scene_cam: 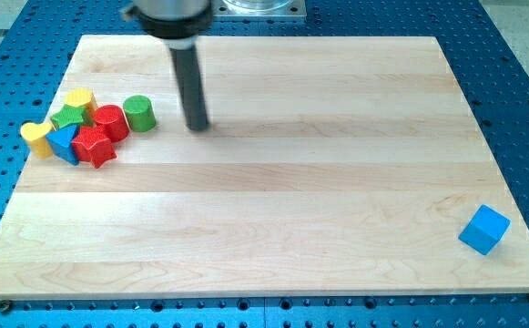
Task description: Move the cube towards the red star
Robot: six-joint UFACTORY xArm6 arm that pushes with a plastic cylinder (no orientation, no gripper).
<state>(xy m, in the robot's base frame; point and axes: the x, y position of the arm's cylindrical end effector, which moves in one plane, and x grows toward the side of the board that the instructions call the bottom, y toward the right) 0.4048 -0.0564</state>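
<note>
A blue cube (483,229) sits alone near the view's bottom right corner of the wooden board (273,210). A red star (94,147) lies at the view's left in a tight cluster of blocks. My tip (197,126) rests on the board in the upper left part, just right of the cluster, far from the cube. It touches no block.
Around the red star lie a red cylinder (111,121), a green cylinder (139,112), a green star (68,117), a yellow block (81,98), a yellow block (36,137) and a blue triangular block (64,143). A blue perforated table (519,109) surrounds the board.
</note>
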